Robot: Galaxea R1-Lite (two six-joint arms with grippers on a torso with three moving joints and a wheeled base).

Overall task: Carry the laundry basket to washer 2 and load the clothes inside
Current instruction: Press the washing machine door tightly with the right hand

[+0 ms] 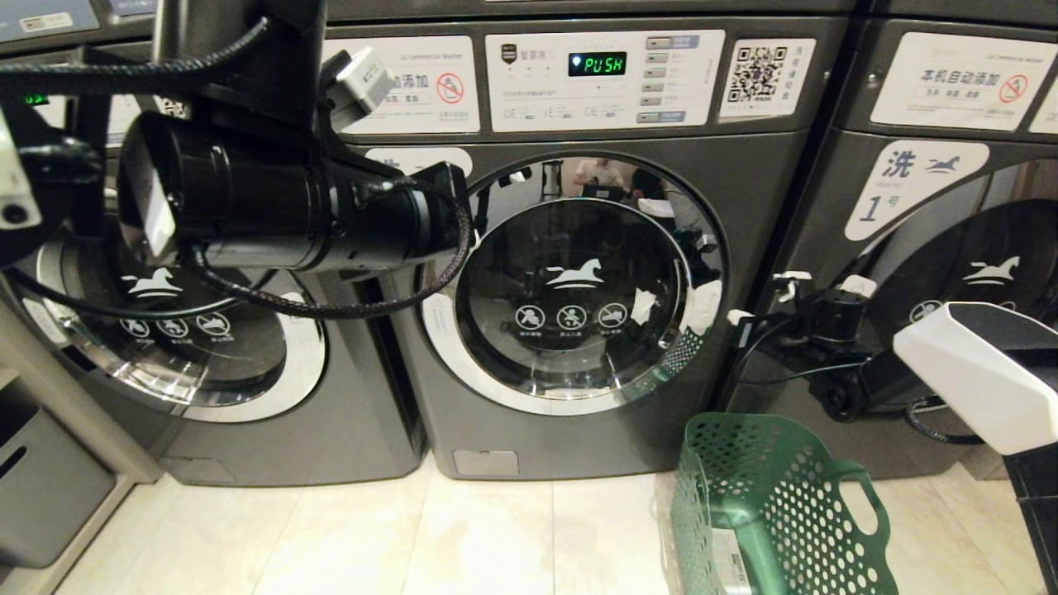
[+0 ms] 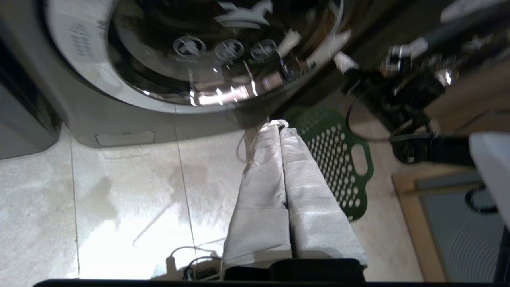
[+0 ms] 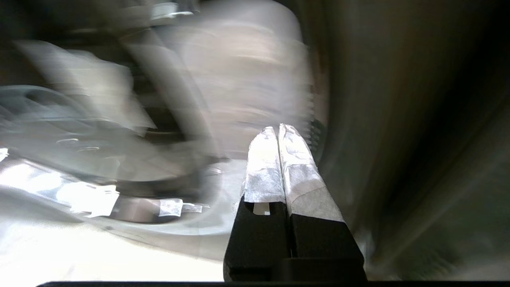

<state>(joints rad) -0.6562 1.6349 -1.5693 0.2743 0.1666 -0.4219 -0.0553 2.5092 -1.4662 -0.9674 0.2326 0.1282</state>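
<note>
The green basket [image 1: 769, 504] sits on the floor [image 1: 331, 537] at 5 o'clock of the middle washer [image 1: 579, 289], whose door is closed. The left gripper [image 2: 279, 127], clenched and empty, hangs with the basket at its 4 o'clock. The right gripper [image 3: 277, 129] is clenched too, empty. The washer's display [image 1: 597, 64] reads "PUSH"; its right neighbour [image 1: 950, 207] is marked "1".

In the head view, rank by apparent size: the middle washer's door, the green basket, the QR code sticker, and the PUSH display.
1. Door
2. Basket, partly cut off by the frame and nearer the camera, so its true size is unsure
3. QR sticker
4. PUSH display
</note>
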